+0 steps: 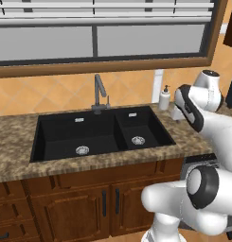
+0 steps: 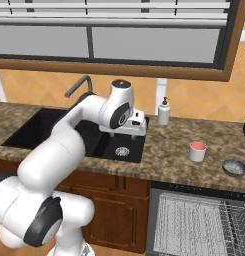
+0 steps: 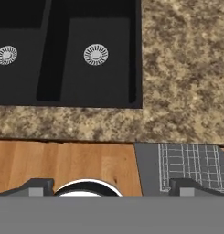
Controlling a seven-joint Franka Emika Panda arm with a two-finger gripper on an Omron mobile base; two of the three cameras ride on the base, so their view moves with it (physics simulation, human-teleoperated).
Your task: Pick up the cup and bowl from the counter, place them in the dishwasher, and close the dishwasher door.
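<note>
Nearest, below the counter, the dishwasher shows its wire rack. The gripper hangs over the sink, jaws wide apart and apparently empty. Right of the sink stand the cup and, farther right, the bowl.

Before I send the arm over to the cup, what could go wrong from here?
The cup stands well to the right of the open gripper, which hangs over the sink edge, so a long sideways swing could clip the soap bottle at the wall. The bowl sits close beside the cup and might get nudged. The dishwasher rack stands open below the counter, so a low arm path could snag it.
</note>
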